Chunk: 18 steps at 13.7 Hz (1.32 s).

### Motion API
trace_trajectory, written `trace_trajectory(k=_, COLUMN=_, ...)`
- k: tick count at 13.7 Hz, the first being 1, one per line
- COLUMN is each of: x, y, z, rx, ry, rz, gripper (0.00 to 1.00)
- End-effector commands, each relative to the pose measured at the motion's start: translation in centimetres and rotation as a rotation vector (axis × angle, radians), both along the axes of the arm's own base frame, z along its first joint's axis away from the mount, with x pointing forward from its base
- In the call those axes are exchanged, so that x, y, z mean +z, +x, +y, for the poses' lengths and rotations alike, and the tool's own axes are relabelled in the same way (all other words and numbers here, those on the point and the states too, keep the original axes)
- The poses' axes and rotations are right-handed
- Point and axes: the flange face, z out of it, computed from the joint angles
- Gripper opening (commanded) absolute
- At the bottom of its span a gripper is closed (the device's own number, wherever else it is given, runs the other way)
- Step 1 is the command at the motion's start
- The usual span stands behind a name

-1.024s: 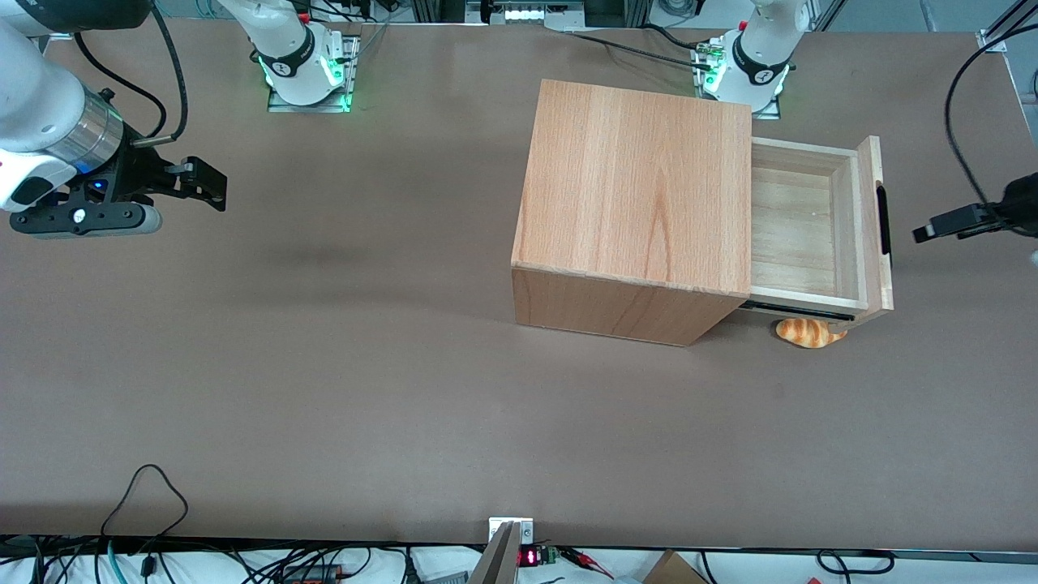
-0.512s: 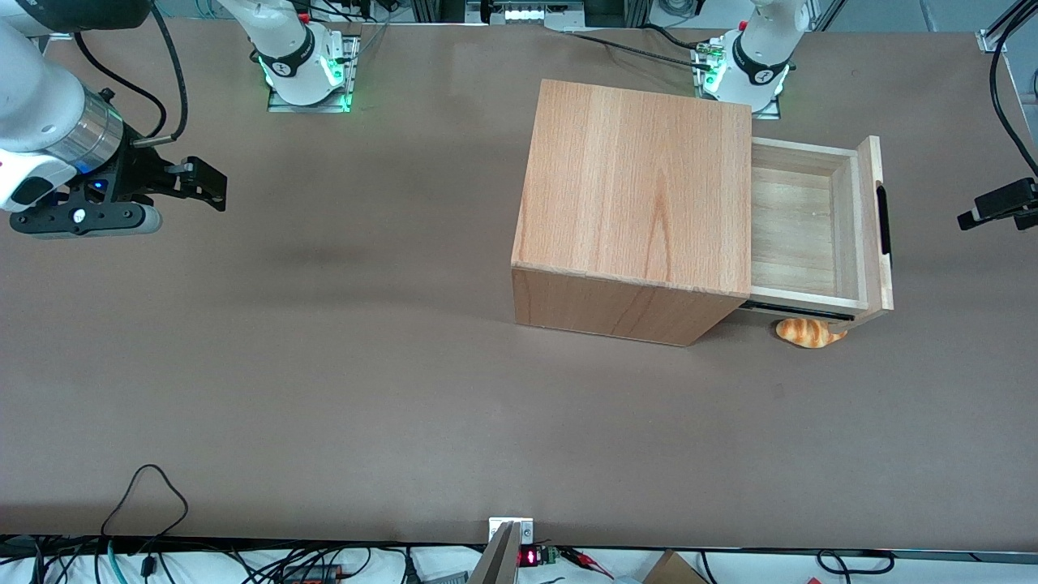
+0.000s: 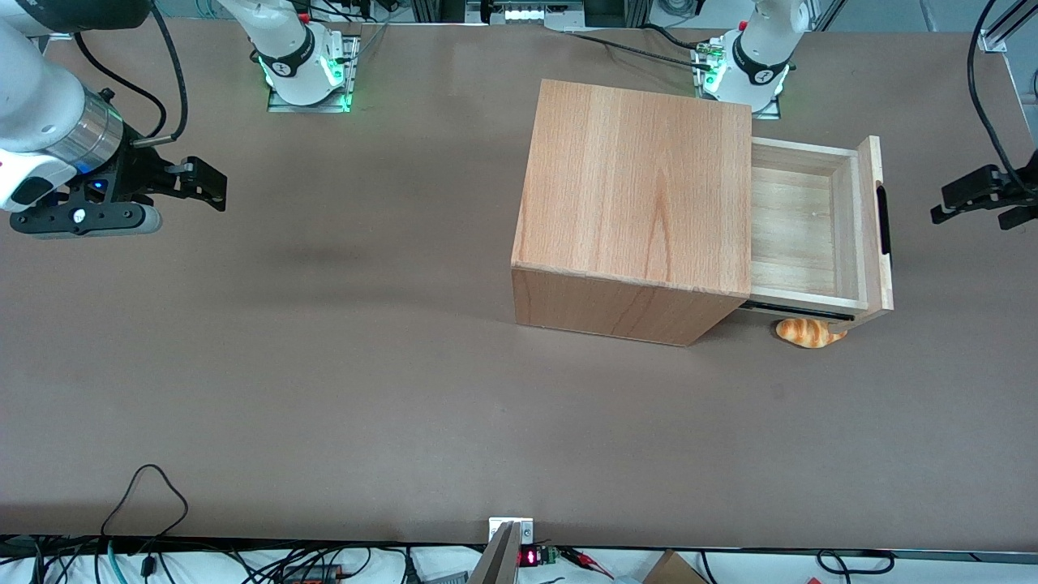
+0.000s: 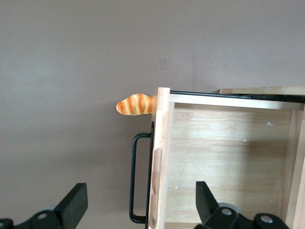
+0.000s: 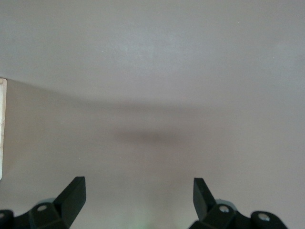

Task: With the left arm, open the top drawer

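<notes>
Nearest the front camera on the flat brown desk lies a small orange-brown striped bread-shaped toy, tucked just beside and partly under the near corner of the pulled-out drawer; the wrist view shows it touching or almost touching the end of the drawer's front panel. Above it, the shallow light-wood top drawer with its paler inside stands drawn well out of the box-like light-wood cabinet, toward the working arm's end of the desk. Its inside shows only bare boards. The long black bar handle runs along the flat front panel and nothing grips it. The black two-finger claw of the white left arm hangs in the air in front of the drawer, apart from the handle, at about the handle's depth. Its fingers are spread wide and hold nothing.
</notes>
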Motion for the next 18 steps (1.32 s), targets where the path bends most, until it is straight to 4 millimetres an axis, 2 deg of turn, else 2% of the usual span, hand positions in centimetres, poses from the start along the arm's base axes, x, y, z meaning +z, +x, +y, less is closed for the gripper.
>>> trace_trajectory(k=1, x=1.5, y=-0.4, z=-1.8, rx=-0.003, ry=0.053, rz=-0.011, gripper=1.00)
trace_trajectory(k=2, x=1.8, y=-0.3, z=-2.3, rx=-0.010, ry=0.054, rz=-0.019, gripper=1.00)
trace_trajectory(k=4, x=4.4, y=-0.1, z=-2.8, rx=-0.021, ry=0.063, rz=-0.072, gripper=1.00)
trace_trajectory(k=8, x=4.4, y=-0.1, z=-5.1, rx=0.000, ry=0.069, rz=-0.063, gripper=1.00)
trace_trajectory(k=12, x=4.8, y=-1.2, z=-4.1, rx=0.020, ry=0.076, rz=-0.047, gripper=1.00)
trace_trajectory(k=15, x=4.2, y=-2.4, z=-4.0, rx=0.001, ry=0.074, rz=-0.087, gripper=1.00)
trace_trajectory(k=18, x=4.6, y=-2.4, z=-4.1, rx=0.042, ry=0.061, rz=-0.098, gripper=1.00)
